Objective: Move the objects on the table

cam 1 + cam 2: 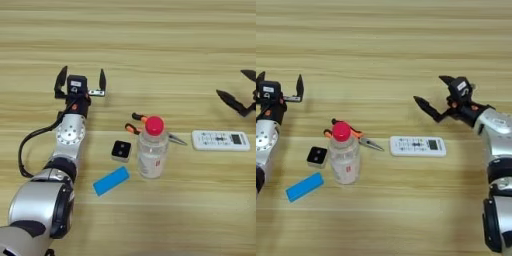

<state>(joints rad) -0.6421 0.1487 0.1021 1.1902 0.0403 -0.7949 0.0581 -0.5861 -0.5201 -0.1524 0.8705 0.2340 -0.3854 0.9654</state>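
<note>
While both your pincers hang spread wide with nothing in them, left pincer (81, 80) and right pincer (437, 97), the bottle (152, 148) stands mid-table (150, 40), pliers (363, 138) behind it, remote (418, 146) just right.

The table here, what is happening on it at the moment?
Nothing is held yet. Both pincers are open above the wooden table: the left pincer at the far left, the right pincer just beyond the white remote. In the middle stands a red-capped bottle, with the pliers lying behind it, a small black-and-white block and a blue piece beside it.
</note>
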